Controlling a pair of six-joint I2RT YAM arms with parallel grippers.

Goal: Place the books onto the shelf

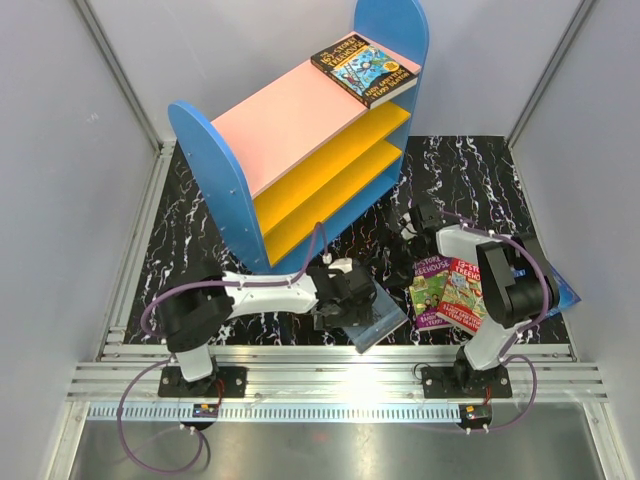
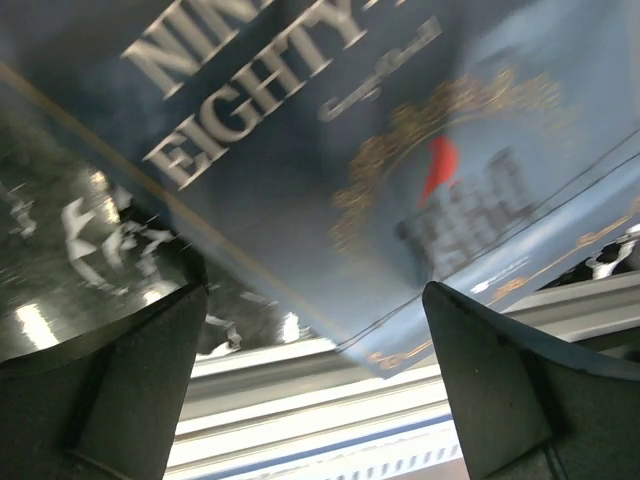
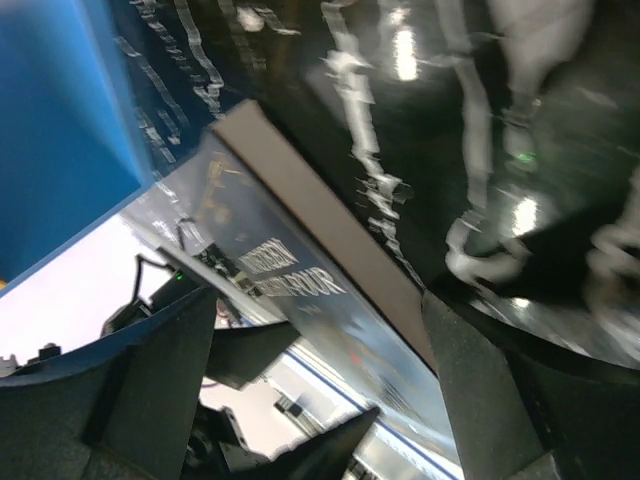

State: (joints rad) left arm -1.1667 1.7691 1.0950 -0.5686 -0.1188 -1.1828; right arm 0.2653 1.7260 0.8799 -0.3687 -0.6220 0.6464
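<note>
The grey-blue book [image 1: 376, 322] lies askew at the table's [image 1: 190, 230] near edge. The left gripper [image 2: 315, 295] hovers over it with fingers spread, likely to straddle it. The right gripper [image 3: 318, 300] also gapes, empty. The shelf [image 1: 300, 150] stands beyond, already bearing one teal book [image 1: 363, 68].

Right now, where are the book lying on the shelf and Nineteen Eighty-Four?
Treehouse book [image 1: 363, 68]: top external view, middle of its cover.
Nineteen Eighty-Four [image 2: 400, 150]: left wrist view, middle of its cover.

Black marbled table [image 1: 176, 218] — shelf [image 1: 296, 122], loose books [image 1: 450, 290]
</note>
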